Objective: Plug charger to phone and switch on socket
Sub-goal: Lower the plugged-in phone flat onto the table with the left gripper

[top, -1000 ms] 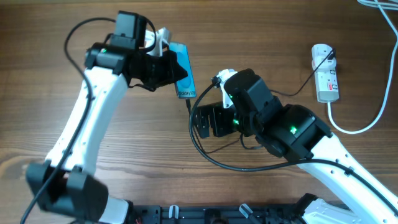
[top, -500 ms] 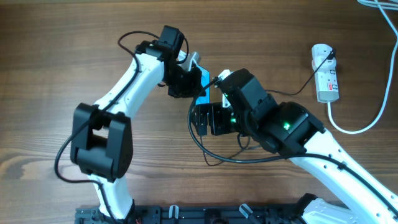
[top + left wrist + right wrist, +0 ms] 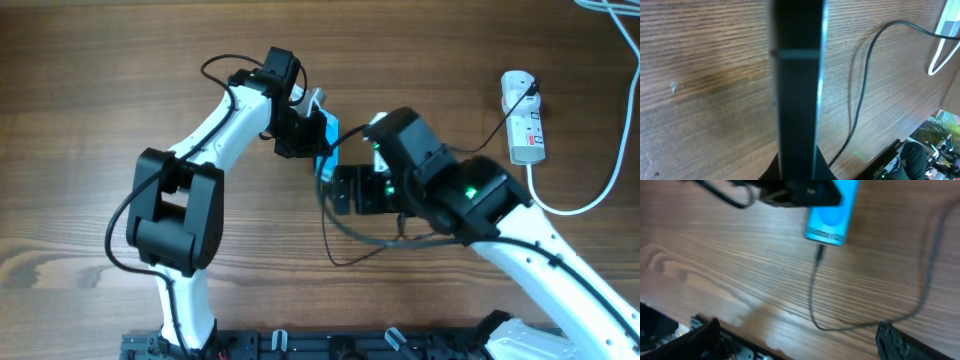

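Observation:
The phone (image 3: 329, 138) shows its turquoise screen in the overhead view, and my left gripper (image 3: 304, 132) is shut on it just above the table. In the right wrist view the phone (image 3: 832, 211) hangs from the left gripper's black jaws. The charger's plug tip (image 3: 820, 253) sits at the phone's near end; blur hides whether it is seated. The thin black charger cable (image 3: 333, 243) loops below. My right gripper (image 3: 795, 340) is open and empty, a little back from the plug (image 3: 345, 190). The white socket (image 3: 525, 120) lies at the far right.
A thick white cord (image 3: 590, 200) curves from the socket along the right edge. The black cable (image 3: 863, 80) crosses the wood in the left wrist view, where the phone (image 3: 797, 90) fills the middle edge-on. A black rail (image 3: 330, 345) runs along the table's front edge.
My left arm has swung the phone to the right, toward the right gripper. My right gripper has shifted slightly right, and the plug tip now sits at the phone's end.

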Controlling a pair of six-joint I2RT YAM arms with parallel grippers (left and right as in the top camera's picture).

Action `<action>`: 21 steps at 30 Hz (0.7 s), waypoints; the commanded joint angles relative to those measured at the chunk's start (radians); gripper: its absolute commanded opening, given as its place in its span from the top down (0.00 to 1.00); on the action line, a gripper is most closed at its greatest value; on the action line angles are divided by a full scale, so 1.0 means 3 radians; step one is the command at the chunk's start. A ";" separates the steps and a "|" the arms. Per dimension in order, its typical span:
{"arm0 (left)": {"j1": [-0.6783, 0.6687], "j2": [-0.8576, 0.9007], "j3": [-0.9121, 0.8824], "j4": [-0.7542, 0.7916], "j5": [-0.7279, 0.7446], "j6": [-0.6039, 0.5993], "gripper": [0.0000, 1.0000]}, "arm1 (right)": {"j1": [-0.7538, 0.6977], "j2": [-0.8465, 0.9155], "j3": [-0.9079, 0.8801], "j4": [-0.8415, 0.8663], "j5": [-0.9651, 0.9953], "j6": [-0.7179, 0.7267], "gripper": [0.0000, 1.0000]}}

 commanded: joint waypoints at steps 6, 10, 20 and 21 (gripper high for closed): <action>0.0004 0.0254 -0.0001 0.0188 0.0103 0.0083 0.96 | -0.0229 0.0000 0.0050 -0.0258 -0.0003 0.0014 0.00; 0.0004 0.0285 -0.0001 0.0197 0.0098 0.0083 0.96 | -0.0229 0.0000 0.0050 -0.0231 -0.0003 0.0020 0.00; 0.0004 0.0286 -0.0001 0.0195 -0.0050 0.0083 0.94 | -0.0229 0.0000 0.0050 -0.0189 -0.0003 0.0023 0.00; 0.0004 0.0286 -0.0001 0.0195 -0.0051 0.0081 0.94 | -0.0229 0.0000 0.0050 -0.0186 -0.0003 0.0020 0.00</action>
